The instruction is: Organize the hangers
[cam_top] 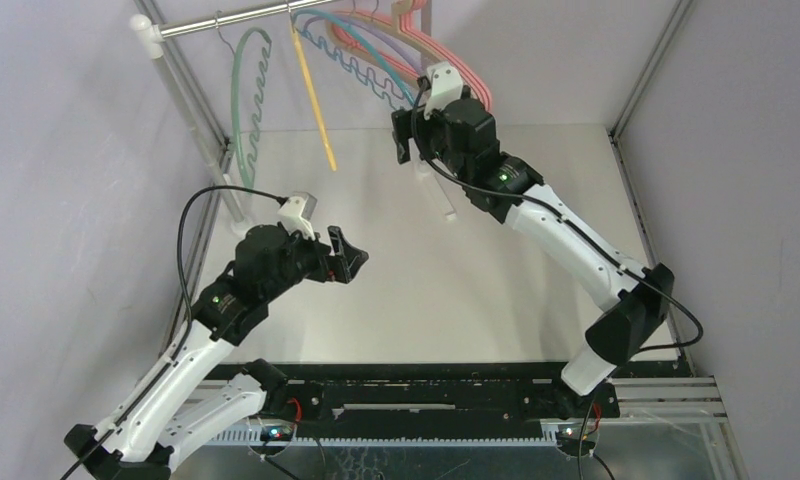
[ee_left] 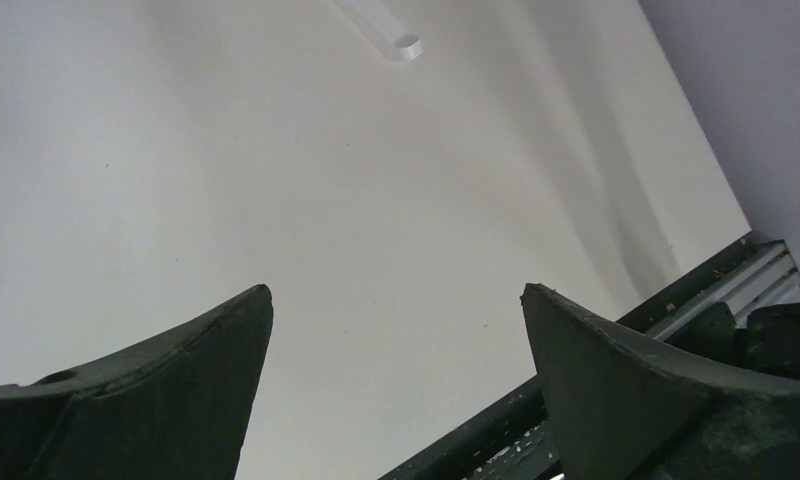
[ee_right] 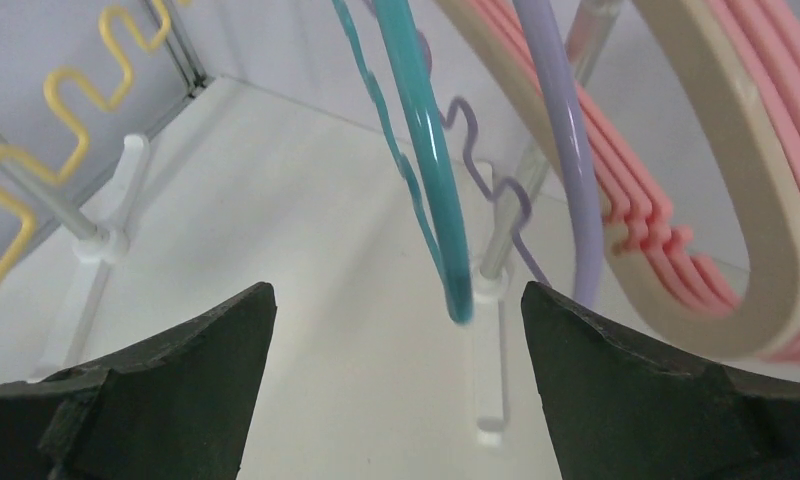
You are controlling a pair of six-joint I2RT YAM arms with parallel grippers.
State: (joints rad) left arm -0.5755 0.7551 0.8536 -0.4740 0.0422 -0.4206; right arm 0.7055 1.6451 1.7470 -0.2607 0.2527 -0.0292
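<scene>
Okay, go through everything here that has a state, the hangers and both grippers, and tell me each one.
Green hanger, hanging on the rail.
Yellow hanger, hanging on the rail.
Teal hanger, hanging, not gripped.
Lavender hanger, hanging, not gripped.
Tan hanger, hanging.
Pink hangers, hanging, bunched together.
Left gripper, open, empty.
Right gripper, open, empty.

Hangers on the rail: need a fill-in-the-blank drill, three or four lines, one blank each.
1. The right claw is ____, facing the teal hanger.
2. In the top view, the wavy hanger nearest the rail's left end is coloured ____.
3. The left claw holds ____.
4. The stacked hangers beside the tan hanger are coloured ____.
Missing words: open; green; nothing; pink.
</scene>
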